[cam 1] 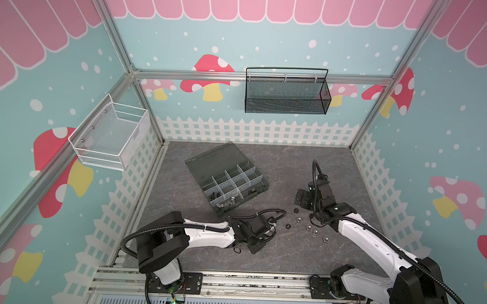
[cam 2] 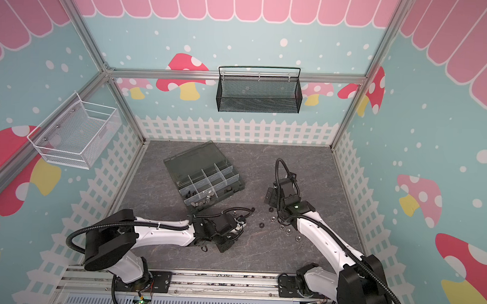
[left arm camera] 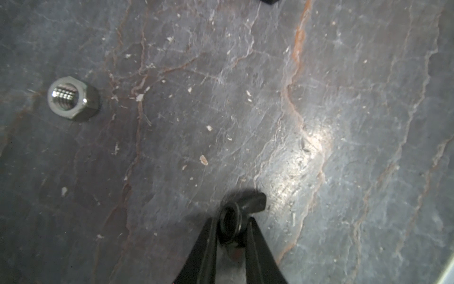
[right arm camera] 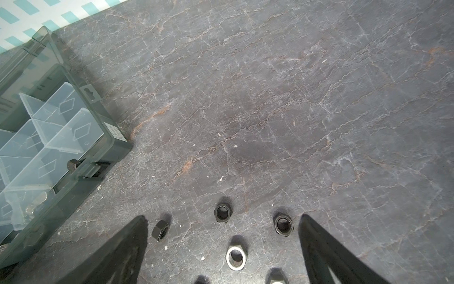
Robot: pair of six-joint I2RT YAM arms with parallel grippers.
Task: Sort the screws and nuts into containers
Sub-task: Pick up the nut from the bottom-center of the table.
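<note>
**Left arm pinches a black wing nut off the table**

In the left wrist view the left gripper [left arm camera: 232,228] has its jaws drawn in around a black wing nut [left arm camera: 242,209], touching it on both sides, low on the table [cam 1: 274,258] near its front edge. The right gripper [right arm camera: 221,246] stands wide open and empty over loose hex nuts [right arm camera: 222,213]. Next, I judge, comes a lift and carry to the organizer box [cam 1: 260,184] towards the table's back-left, releasing into the matching compartment without the nut twisting out.

No text, brand or number can be read anywhere. The organizer box [right arm camera: 115,137] carries a small grey label on its front corner in the right wrist view, perhaps printed, but too blurred to make out.
</note>
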